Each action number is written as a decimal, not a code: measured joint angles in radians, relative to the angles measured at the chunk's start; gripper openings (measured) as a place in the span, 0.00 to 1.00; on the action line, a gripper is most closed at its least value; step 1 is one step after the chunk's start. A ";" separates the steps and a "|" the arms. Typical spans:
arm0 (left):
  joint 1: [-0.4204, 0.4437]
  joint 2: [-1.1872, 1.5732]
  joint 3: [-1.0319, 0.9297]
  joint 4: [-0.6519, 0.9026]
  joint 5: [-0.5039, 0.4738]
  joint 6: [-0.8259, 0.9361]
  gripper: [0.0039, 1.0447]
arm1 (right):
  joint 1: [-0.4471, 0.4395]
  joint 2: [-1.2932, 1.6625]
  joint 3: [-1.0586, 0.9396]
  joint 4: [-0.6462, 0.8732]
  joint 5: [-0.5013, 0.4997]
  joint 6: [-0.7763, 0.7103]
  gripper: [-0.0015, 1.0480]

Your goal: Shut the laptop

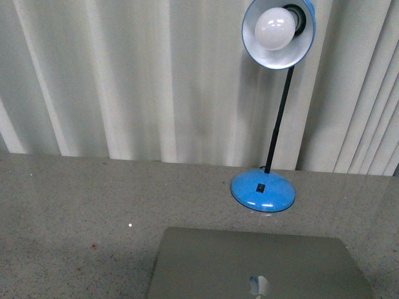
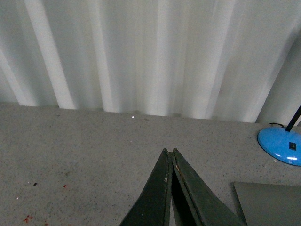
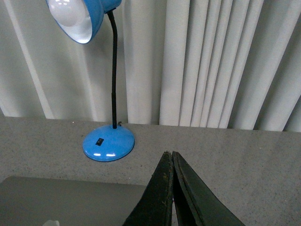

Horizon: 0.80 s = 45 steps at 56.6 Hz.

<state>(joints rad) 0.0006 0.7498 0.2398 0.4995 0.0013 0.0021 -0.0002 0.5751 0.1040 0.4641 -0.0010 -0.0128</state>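
The laptop (image 1: 262,261) lies at the near edge of the grey table, its plain grey lid facing me with the shiny apple logo (image 1: 258,286) on it. Keys and screen are hidden. A corner of the lid also shows in the left wrist view (image 2: 273,202) and its far edge in the right wrist view (image 3: 70,200). My left gripper (image 2: 169,150) is shut and empty, above the table to the left of the laptop. My right gripper (image 3: 168,153) is shut and empty, just right of the laptop's far edge. Neither arm shows in the front view.
A blue desk lamp stands behind the laptop, with its round base (image 1: 263,190) on the table and its shade with a white bulb (image 1: 278,30) high up. White vertical blinds (image 1: 124,81) close off the back of the speckled grey table (image 1: 75,212).
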 joint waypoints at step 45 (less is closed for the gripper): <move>0.000 -0.380 -0.210 -0.163 -0.001 -0.003 0.03 | 0.000 -0.335 -0.098 -0.220 0.000 0.002 0.03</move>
<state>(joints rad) 0.0006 0.3702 0.0299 0.3370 0.0006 -0.0010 -0.0002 0.2405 0.0059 0.2443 -0.0010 -0.0113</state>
